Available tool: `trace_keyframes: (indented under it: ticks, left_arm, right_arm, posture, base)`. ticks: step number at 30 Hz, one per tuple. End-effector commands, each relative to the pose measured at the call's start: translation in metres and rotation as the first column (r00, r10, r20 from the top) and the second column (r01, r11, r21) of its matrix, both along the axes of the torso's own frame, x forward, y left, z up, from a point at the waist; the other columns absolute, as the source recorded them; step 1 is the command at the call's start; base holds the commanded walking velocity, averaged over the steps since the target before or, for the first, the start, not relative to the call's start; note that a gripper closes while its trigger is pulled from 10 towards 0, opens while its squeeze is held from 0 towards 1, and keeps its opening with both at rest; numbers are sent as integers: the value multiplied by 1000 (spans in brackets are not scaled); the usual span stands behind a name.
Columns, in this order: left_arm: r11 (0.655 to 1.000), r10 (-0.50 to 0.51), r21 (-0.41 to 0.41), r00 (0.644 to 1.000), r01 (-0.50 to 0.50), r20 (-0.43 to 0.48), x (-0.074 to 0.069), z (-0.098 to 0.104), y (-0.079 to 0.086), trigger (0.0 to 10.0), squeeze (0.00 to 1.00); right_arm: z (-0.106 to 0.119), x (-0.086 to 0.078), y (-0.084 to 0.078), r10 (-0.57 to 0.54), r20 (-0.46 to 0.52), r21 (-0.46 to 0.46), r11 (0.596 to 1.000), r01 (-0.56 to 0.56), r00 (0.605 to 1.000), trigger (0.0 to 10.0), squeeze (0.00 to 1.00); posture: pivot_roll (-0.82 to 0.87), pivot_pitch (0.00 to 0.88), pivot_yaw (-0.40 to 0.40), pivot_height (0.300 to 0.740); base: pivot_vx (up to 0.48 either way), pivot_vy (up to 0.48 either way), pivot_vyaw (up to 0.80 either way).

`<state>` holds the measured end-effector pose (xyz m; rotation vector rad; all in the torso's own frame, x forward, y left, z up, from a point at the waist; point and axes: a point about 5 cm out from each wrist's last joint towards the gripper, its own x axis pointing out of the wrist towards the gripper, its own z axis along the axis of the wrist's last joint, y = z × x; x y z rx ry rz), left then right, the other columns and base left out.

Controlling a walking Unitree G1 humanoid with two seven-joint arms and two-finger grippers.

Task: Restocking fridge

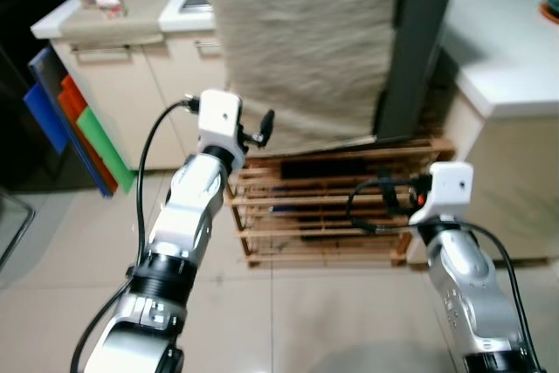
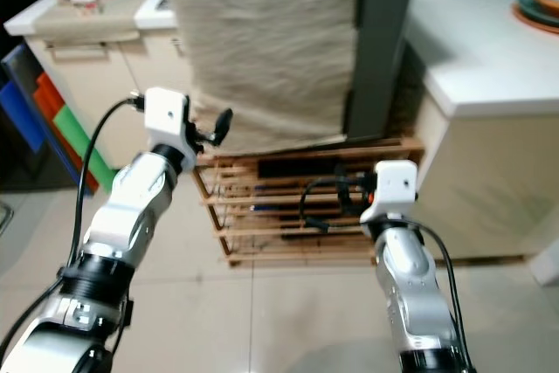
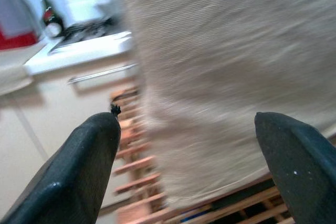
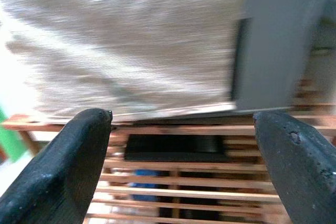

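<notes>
Cloth (image 1: 301, 41) drapes a tall unit on a wooden slatted rack (image 1: 332, 207), probably the fridge, dead ahead. We hold both the left gripper (image 3: 186, 145) and right gripper (image 4: 184, 156) spread and empty. Reaching blind, we might snag that fabric. Pale floor tiles (image 1: 70, 242); white counter (image 1: 498, 50) beside.

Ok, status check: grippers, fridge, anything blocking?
Left gripper open, raised toward beige cloth. Right gripper open, facing wooden slatted rack. Cloth drapes the tall unit; no fridge door identifiable.
</notes>
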<state>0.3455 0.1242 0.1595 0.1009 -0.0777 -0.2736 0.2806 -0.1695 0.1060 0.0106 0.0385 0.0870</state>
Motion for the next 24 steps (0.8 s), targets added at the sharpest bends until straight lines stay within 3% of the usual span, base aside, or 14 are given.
trace_keyframes:
  ticks: [1,24]
  left_arm:
    - [999,-37,-4,999,37,31,-2,7,-8,10000,0]
    - [999,-47,5,999,47,13,-3,2,-8,10000,0]
  right_arm:
    - [1,1,-9,-22,4,-18,1000,22,1000,10000,208]
    - [4,2,-3,-10,31,-7,1000,10,999,10000,204]
  posture:
    - [-166,0,90,740]
    - [-166,0,90,740]
  base:
    - [0,0,0]
    - [459,0,0]
